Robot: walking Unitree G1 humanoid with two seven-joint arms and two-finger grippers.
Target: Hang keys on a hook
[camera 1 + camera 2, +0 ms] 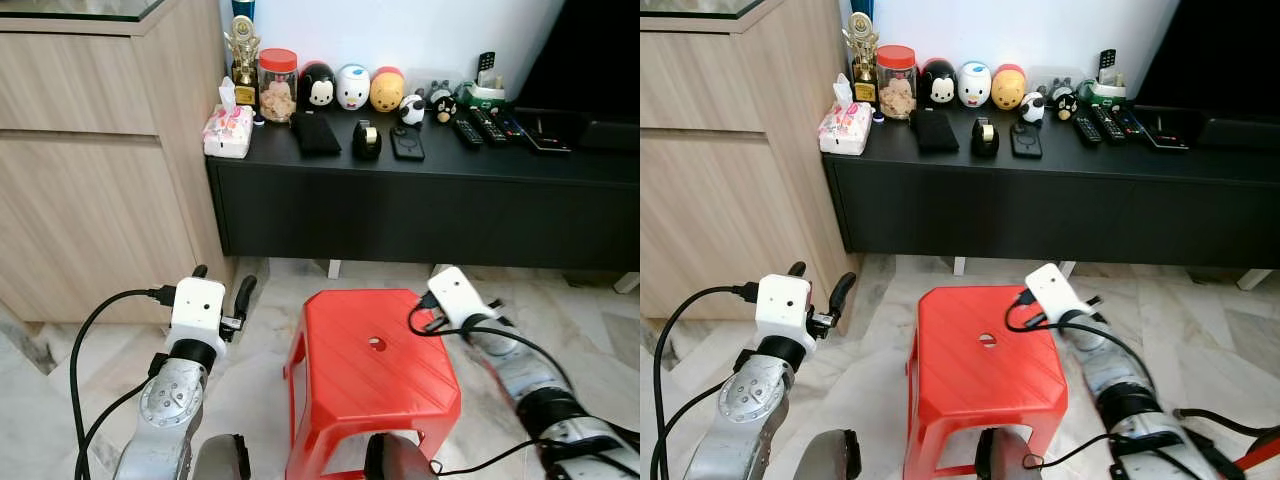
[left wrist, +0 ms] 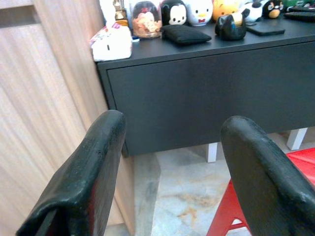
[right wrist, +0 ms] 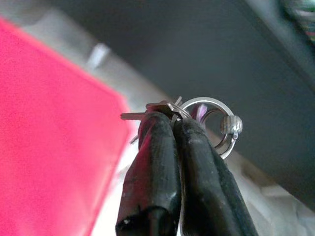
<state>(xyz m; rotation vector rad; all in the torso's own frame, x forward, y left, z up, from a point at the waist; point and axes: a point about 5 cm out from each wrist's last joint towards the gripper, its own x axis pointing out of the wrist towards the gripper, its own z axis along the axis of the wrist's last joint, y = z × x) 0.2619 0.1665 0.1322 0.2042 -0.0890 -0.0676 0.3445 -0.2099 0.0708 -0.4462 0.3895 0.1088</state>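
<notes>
The keys (image 3: 170, 109) appear in the right wrist view as thin silver metal blades on a shiny steel ring with a small ribbed bead on it, the ring standing out just past the fingertips. The right gripper (image 3: 172, 120) has its two black fingers pressed together, pinching the keys at the tip, held beside the edge of the red plastic stool (image 1: 375, 365) with the black TV console (image 1: 420, 200) behind. The left gripper (image 2: 170, 147) is spread wide with nothing between its fingers, raised beside the wooden cabinet (image 1: 90, 170) to the left of the stool and pointing toward the console.
</notes>
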